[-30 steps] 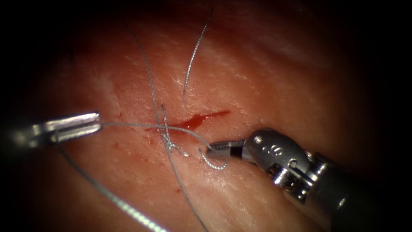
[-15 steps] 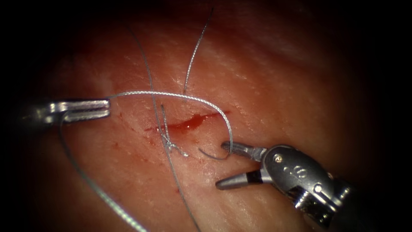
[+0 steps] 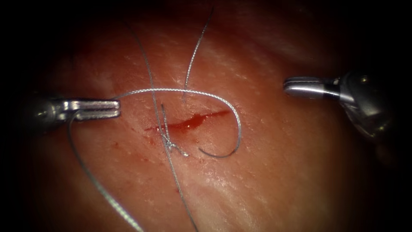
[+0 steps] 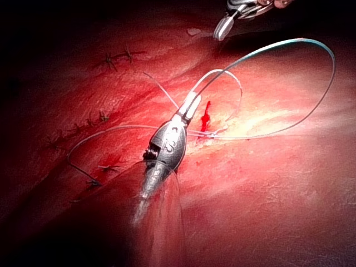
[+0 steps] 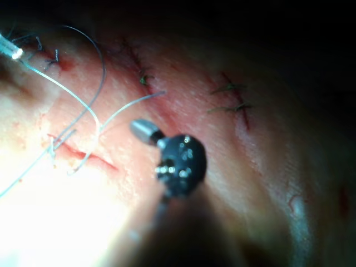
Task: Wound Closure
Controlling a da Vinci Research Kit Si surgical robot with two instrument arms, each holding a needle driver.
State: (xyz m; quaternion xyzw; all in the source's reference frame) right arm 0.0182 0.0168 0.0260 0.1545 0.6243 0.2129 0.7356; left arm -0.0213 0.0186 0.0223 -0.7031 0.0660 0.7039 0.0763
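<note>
L pincer [image 3: 115, 108] is pressed together on the thread [image 3: 193, 92], left of the cut [image 3: 193, 122]. In the left wrist view the same pincer [image 4: 191, 104] shows the strand leaving its tip. From that grip the thread sweeps in a wide loop over the cut, curls down on the right side and ends loose on the tissue [image 3: 279, 172], just right of the small knot [image 3: 170, 145]. A second length trails from the L pincer toward the lower edge.

R pincer [image 3: 288, 86] looks pressed together, pinching nothing. It hangs well apart from the loop, to the upper right. I cannot tell where the needle lies, and neither tool holds it.

This looks like knot work on the stitch at the cut's left end (judging by the slack loop).

- Keep L's grip firm but the strand slack, w/o tugging the knot.
- Hold the loop off the red fluid [image 3: 189, 124].
- Keep it clear of the stray thread ends [image 3: 195, 51].
</note>
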